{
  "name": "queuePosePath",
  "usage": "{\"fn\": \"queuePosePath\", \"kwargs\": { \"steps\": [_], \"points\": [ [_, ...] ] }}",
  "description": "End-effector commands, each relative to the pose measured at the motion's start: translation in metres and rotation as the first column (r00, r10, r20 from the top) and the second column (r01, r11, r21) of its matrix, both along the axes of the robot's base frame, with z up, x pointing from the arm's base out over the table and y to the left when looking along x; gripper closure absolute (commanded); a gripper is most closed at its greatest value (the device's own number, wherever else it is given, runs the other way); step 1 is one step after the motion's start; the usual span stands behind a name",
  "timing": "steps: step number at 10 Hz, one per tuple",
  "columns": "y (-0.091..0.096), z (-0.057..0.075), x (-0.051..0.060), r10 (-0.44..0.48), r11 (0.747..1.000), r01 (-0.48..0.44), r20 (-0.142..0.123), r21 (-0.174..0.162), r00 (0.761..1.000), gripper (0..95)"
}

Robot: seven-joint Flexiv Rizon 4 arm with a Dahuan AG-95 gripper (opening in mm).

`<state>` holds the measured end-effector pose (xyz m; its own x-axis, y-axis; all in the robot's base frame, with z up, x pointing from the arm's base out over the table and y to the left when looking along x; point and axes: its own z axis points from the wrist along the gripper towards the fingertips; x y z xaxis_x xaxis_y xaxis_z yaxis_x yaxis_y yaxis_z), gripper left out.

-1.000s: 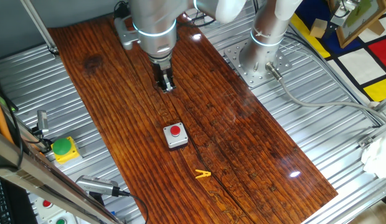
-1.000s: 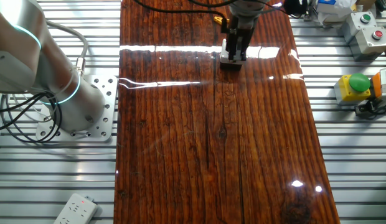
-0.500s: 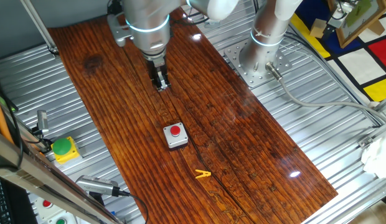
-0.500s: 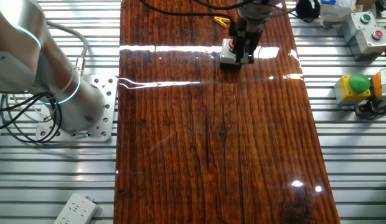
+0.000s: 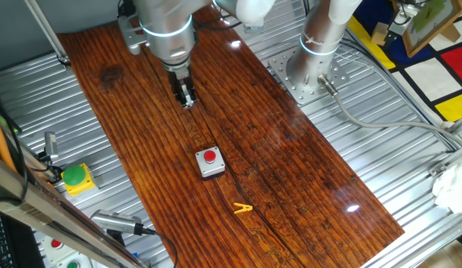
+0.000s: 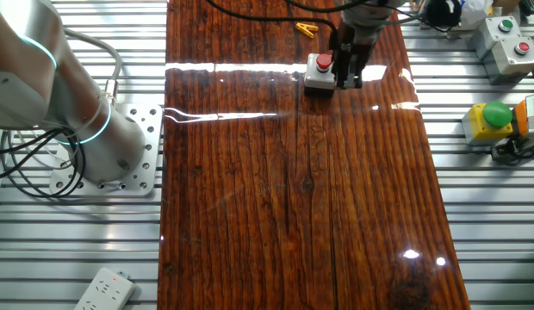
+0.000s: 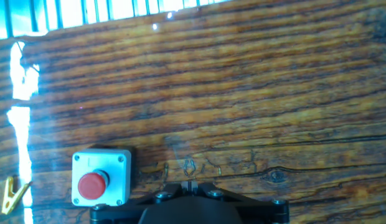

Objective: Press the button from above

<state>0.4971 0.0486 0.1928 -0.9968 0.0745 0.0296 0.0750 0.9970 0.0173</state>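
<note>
**Gripper hanging off to the side of the red button, nothing blocking it**

So the button (image 5: 209,156) is a little round red one set in a square light-grey box (image 5: 210,163), sitting out on the dark wood tabletop (image 5: 290,171) roughly mid-board. In one fixed view the gripper (image 5: 187,100) hangs above the wood on the far side of the box, well apart from it, pointing straight down. In the other fixed view the gripper (image 6: 350,76) shows just right of the box (image 6: 319,74), and the red cap (image 6: 324,62) is in plain sight. The hand view has the box (image 7: 101,177) at lower left with the cap (image 7: 92,185) off-centre from the fingers (image 7: 188,184), which meet at the tips with no gap and hold nothing.

Stuff around: a yellow clip (image 5: 242,209) lies on the wood near the box. Off the board on the slotted metal deck (image 5: 410,149) there's a green dome button on a yellow box (image 5: 76,177) and a white panel with small red and green buttons (image 6: 506,36). The arm's base (image 5: 309,71) is bolted at the right. Bare wood between gripper and box.
</note>
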Motion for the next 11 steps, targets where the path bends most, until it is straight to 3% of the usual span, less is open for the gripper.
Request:
{"fn": "queuePosePath", "kwargs": {
  "steps": [1, 7, 11],
  "points": [
    [0.001, 0.001, 0.004, -0.005, 1.000, 0.005, -0.001, 0.003, 1.000, 95.0],
    [0.009, 0.004, 0.020, -0.042, 0.999, 0.042, -0.004, 0.011, 0.999, 95.0],
    [0.022, -0.001, 0.019, -0.109, 0.994, 0.109, 0.013, 0.010, 0.994, 95.0]
  ]
}}
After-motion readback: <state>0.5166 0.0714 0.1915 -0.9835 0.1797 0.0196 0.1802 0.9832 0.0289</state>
